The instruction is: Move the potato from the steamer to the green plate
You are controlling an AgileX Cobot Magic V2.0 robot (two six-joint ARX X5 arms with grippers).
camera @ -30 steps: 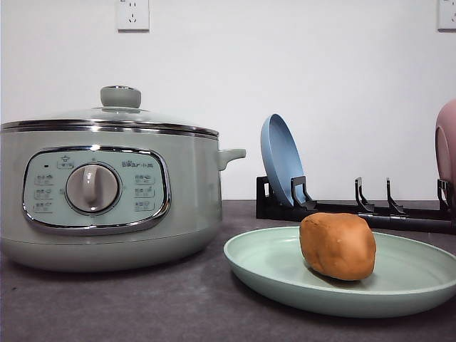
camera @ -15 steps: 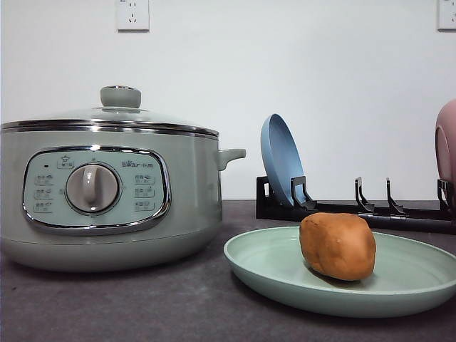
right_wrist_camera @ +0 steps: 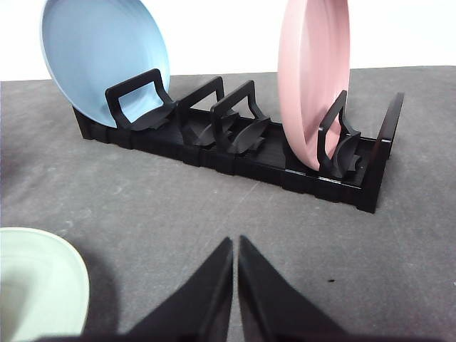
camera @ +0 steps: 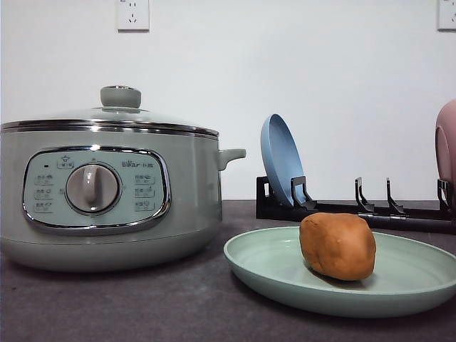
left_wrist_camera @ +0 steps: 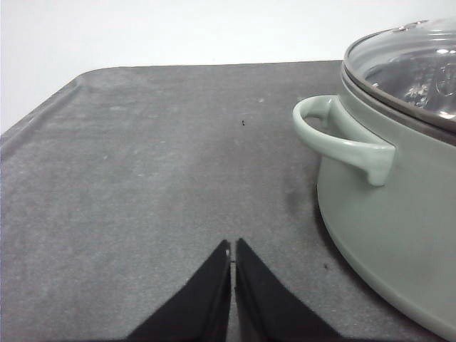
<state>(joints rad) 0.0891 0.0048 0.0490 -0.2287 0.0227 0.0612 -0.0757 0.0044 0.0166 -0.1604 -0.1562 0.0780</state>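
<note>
Now the potato point(camera: 337, 246) sits on the green plate point(camera: 271, 267), toward the middle of it, resting upright on the plate's floor. The plate lies flat on the dark table point(camera: 142, 306), near and right in the front view. Just left of it stands the steamer point(camera: 107, 192), its glass lid point(camera: 107, 114) in place with the knob on top, its dial facing the camera and a side handle reaching toward the plate without touching it.

Farther back on the right a black rack point(camera: 342, 210) holds a blue plate point(camera: 281, 160) on edge, leaning in a slot at the rack's left end. A pink plate point(camera: 447, 146) stands at the right end, cut off by the frame edge there.

At the left wrist, the left gripper point(left_wrist_camera: 233, 249) has its fingers pressed together with nothing between them, above bare table beside the steamer's handle point(left_wrist_camera: 342, 135).

At the right wrist, the right gripper point(right_wrist_camera: 236, 246) is likewise closed and empty, over the table in front of the rack, with the green plate's rim at the corner of that view.
</note>
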